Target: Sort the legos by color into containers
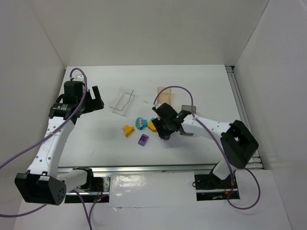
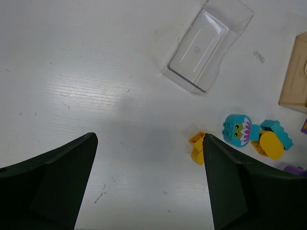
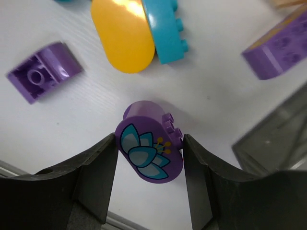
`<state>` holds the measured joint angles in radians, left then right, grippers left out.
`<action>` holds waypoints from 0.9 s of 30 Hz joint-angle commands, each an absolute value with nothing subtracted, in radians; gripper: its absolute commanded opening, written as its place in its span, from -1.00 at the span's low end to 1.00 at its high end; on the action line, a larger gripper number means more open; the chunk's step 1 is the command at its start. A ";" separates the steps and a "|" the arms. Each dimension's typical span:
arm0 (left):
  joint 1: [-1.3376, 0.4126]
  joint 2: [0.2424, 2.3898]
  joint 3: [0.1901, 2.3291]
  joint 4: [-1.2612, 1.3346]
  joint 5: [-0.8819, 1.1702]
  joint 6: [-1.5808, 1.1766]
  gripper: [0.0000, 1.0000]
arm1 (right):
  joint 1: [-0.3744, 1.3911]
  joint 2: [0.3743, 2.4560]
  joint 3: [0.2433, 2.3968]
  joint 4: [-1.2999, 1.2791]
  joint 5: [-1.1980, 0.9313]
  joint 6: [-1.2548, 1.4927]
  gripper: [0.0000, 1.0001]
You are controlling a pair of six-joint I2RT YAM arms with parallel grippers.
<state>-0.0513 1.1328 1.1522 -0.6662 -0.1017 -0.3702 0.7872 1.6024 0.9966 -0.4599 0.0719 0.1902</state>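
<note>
My right gripper [image 3: 150, 142] is shut on a purple lego with a flower face [image 3: 149, 160], its fingers pressing both sides just above the table. A yellow-orange oval lego [image 3: 122, 33] and a teal lego [image 3: 165, 28] lie just beyond it, with a second purple lego [image 3: 43, 72] to the left and a third [image 3: 276, 48] at upper right. From above, the right gripper [image 1: 165, 132] covers the held piece. My left gripper [image 2: 148, 139] hangs open over bare table, a yellow lego [image 2: 196, 147] beside its right finger. The clear container [image 2: 208, 45] holds nothing.
The tan container [image 1: 164, 97] stands behind the right gripper, and the dark grey container [image 3: 273, 139] sits close on its right. A teal lego with a face [image 2: 238, 129] lies near the yellow one [image 1: 128, 130]. White walls enclose the table [image 1: 96, 143].
</note>
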 commanded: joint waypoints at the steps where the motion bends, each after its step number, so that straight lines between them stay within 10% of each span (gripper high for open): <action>1: -0.052 1.132 1.201 -0.679 -0.123 -0.394 0.96 | 0.785 1.468 1.107 -0.514 0.169 0.227 -0.17; 18: -0.052 1.086 1.221 -0.716 -0.115 -0.397 1.00 | 0.517 1.831 1.503 -0.331 0.186 0.239 -0.14; 21: -0.052 1.086 1.210 -0.716 -0.075 -0.388 1.00 | 0.517 1.913 1.612 -0.385 0.221 0.239 0.56; 23: -0.052 1.086 1.201 -0.716 -0.075 -0.379 1.00 | 0.532 1.913 1.626 -0.407 0.289 0.248 0.68; 27: -0.052 1.068 1.175 -0.696 -0.100 -0.408 1.00 | 0.552 1.754 1.462 -0.344 0.327 0.313 0.38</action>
